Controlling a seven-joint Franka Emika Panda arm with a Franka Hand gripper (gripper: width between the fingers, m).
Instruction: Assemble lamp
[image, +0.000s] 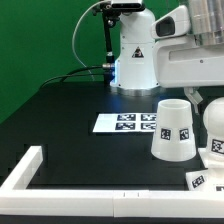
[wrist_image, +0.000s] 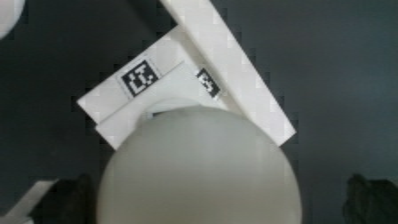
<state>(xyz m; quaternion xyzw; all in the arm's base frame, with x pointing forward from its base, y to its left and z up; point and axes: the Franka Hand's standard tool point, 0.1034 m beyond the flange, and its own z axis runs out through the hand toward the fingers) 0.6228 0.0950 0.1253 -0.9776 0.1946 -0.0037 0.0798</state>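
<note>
- Black table top (image: 60, 110), matte; green backdrop behind; black cables run along the far edge.
- Long white rail (image: 25, 170) frames the near edge and the corner toward the exterior view's left.
- Marker board (image: 128, 122) lies flat mid-table w/ several square tags.
- Robot's white base (image: 133, 55) stands at the back, glowing blue at its foot.
- Lamp parts, all matte white w/ b&w tags, grouped at the exterior view's right:
- Shade (image: 174, 130): tapered cup, standing mouth-down, tag on its side; no way to see what's under it.
- Bulb (image: 216, 125): rounded, just beside the shade, partly cut off by the frame edge; in the wrist view it fills the foreground (wrist_image: 192, 165).
- Base (image: 208, 178): blocky, tagged, near the front rail below the bulb; wrist view shows it (wrist_image: 151, 90) up against the rail, behind the bulb.
- Gripper (wrist_image: 210, 205): dark fingertips (wrist_image: 68, 198) spread wide either side of the bulb, not clamped on it; contact can't be told.
</note>
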